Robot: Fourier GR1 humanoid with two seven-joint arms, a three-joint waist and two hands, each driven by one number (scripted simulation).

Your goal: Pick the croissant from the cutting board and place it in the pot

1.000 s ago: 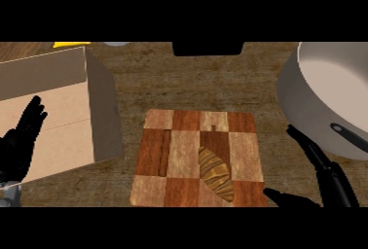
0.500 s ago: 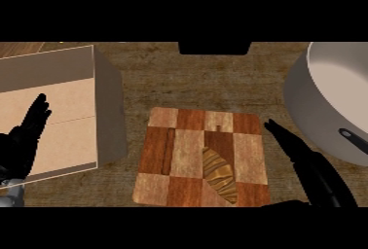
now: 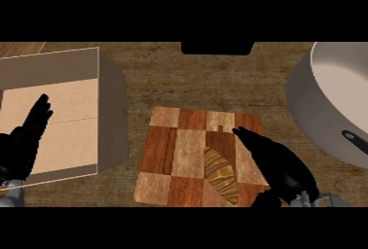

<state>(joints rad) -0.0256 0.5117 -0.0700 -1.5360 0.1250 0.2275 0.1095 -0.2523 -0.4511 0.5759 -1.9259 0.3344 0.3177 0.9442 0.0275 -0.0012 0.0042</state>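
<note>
The croissant [image 3: 219, 175] is lying on the cutting board [image 3: 179, 151], down near the board's lower right part. The board is made of light and dark wood squares, and it is sitting on the brown counter [image 3: 208, 82]. The right hand [image 3: 277, 165] is hanging over the right side of the board, just beside the croissant. Its fingers are stretched out long and pointing up and to the left, and they are not wrapping around anything. The thumb is showing lower down, near the board's bottom right corner. The big grey pot [image 3: 323, 107] is standing at the right edge of the view, well apart from the croissant, and a dark handle [image 3: 356, 141] is showing at its lower side. The left hand [image 3: 25, 141] is resting at the left edge with its fingers straight and pointing up, holding nothing. It is showing in front of an open box [image 3: 108, 107] with tan walls, which is sitting just left of the board. A dark shape [image 3: 215, 47] is sitting at the top of the counter.
</note>
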